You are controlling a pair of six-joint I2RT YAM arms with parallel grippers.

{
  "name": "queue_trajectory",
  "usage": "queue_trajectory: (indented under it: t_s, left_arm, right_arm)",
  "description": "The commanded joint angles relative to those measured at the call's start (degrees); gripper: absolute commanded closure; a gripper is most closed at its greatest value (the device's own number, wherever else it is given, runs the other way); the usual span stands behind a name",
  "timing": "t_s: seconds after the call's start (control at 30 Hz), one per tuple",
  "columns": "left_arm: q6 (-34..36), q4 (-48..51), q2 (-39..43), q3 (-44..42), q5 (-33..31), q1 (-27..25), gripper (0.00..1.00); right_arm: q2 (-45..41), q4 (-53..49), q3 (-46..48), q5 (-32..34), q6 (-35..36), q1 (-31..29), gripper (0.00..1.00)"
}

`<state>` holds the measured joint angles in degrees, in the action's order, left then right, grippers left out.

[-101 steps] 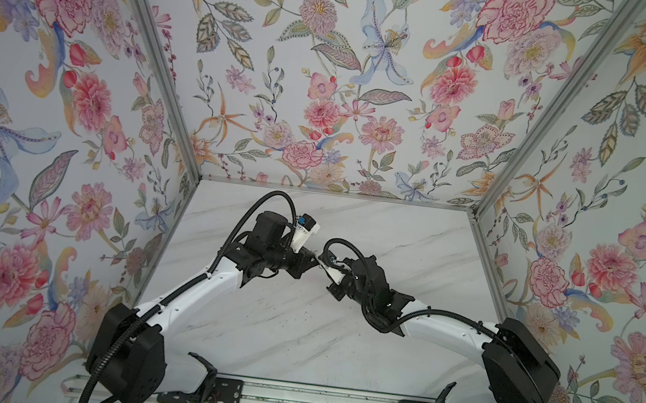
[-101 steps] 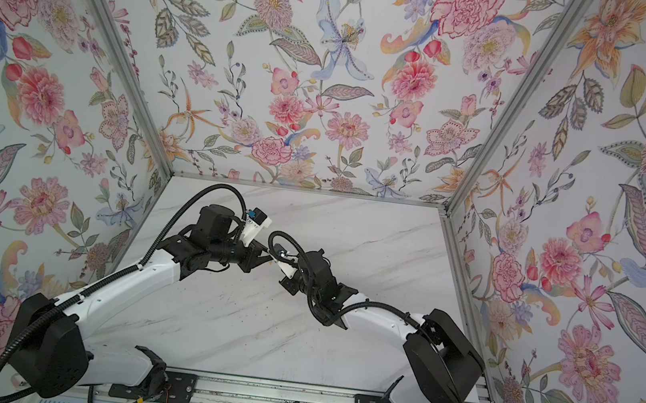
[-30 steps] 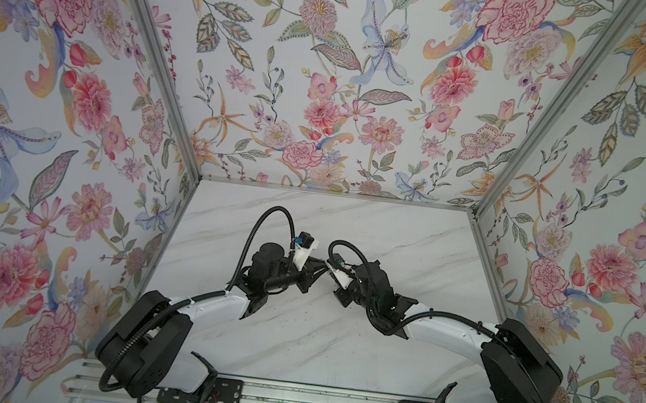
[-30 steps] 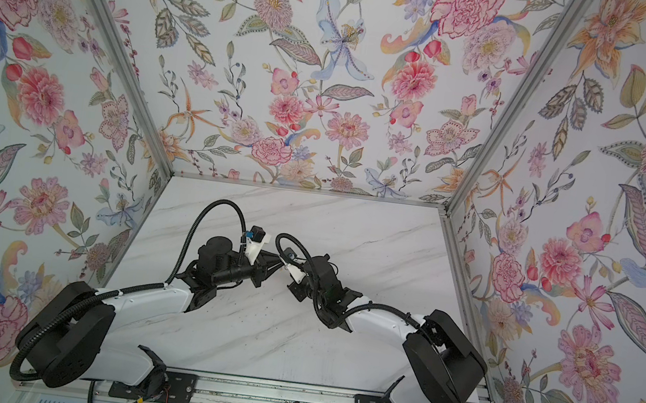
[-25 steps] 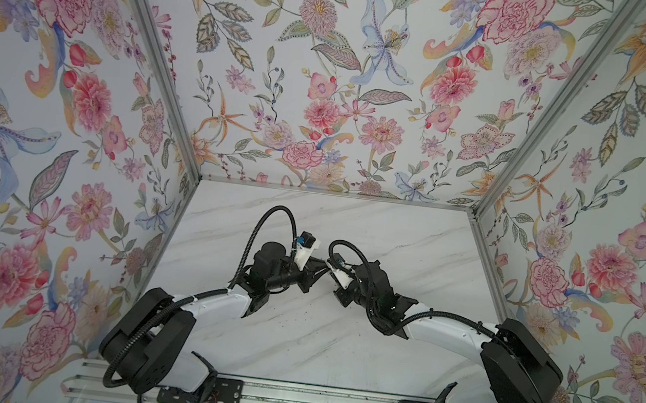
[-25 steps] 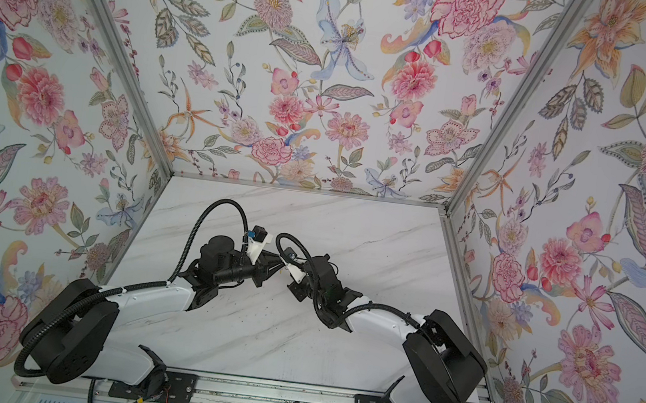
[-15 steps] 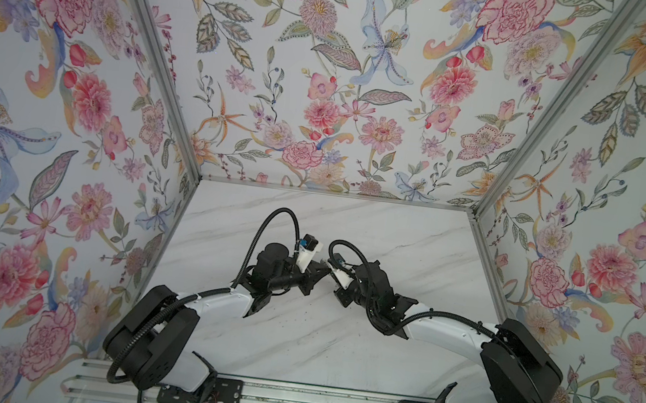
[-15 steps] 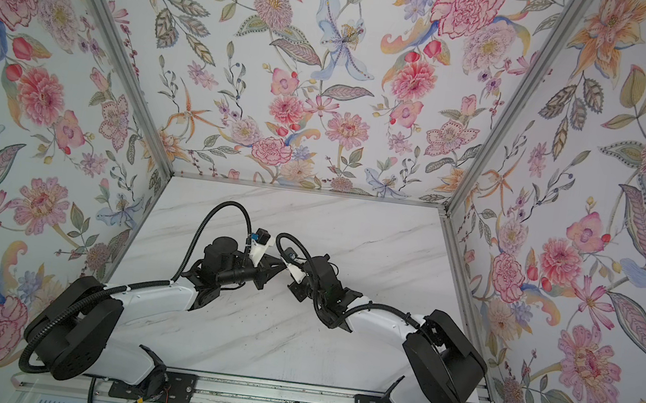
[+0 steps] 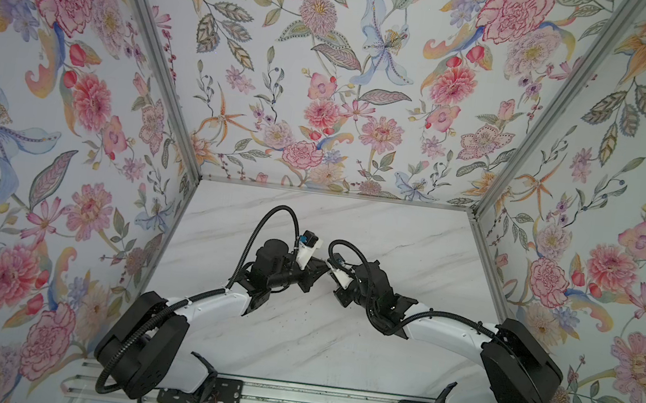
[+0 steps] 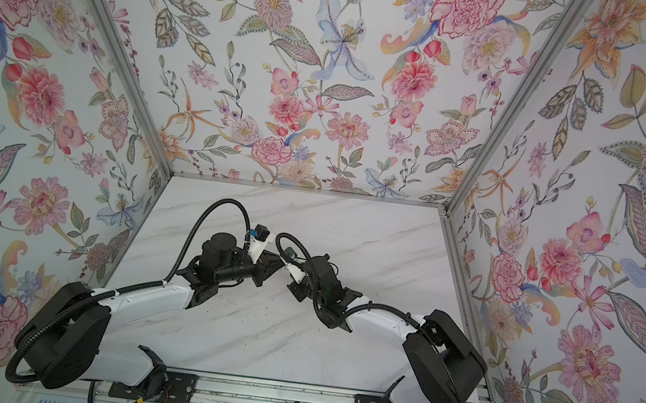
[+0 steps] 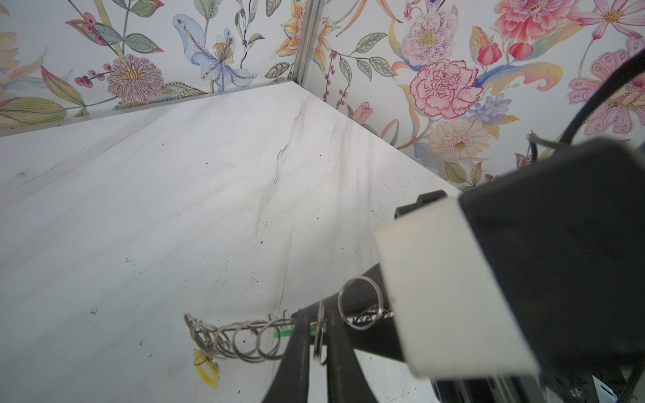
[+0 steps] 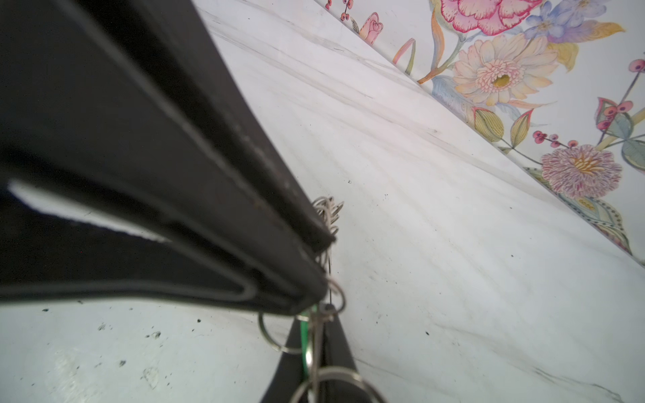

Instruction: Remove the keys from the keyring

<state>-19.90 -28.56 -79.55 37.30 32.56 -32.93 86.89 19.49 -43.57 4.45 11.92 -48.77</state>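
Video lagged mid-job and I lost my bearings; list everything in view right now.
keyring: one, grey metal fringed with wire loops, gripped by the right gripper
green-tagged key: one, silvery, in the left gripper
yellow-tagged key: one, hanging off the keyring's free end
table: one, white marble, beneath everything
walls: three, floral wallpaper, around the table
left gripper: one, black, closed on the green-tagged key
right gripper: one, black, shut on the keyring

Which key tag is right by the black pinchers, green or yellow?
The bright green plastic tag: it sits right at the left gripper. The yellow plastic tag dangles at the far end of the grey metal keyring.
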Motion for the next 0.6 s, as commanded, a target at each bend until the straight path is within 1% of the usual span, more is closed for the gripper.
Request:
queue_trajectory:
  t_s: [0.0, 0.3, 0.37, 0.5, 0.57]
  left_arm:
    - [1.02, 0.87, 1.01, 1.20, -0.76, -0.23, 0.88]
    - [-0.33, -0.09, -2.54, 1.90, 2.07, -0.22, 0.88]
    - [-0.31, -0.03, -2.72, 2.14, 2.09, -0.26, 0.90]
    - [0.33, 0.88, -2.59, 2.82, 1.95, -0.22, 0.99]
    - [0.65, 1.20, -2.16, 2.87, 1.25, -0.22, 1.00]
  right_arm:
    - [0.02, 1.26, -1.84, -0.58, -0.41, -0.35, 1.00]
    - [-0.28, 0.95, -1.92, -0.47, -0.41, -0.28, 1.00]
    - [-0.25, 0.91, -1.87, -0.49, -0.32, -0.36, 1.00]
    - [-0.23, 0.94, -1.87, -0.48, -0.32, -0.25, 1.00]
    - [-0.03, 0.82, -2.11, -0.49, -0.23, -0.25, 1.00]
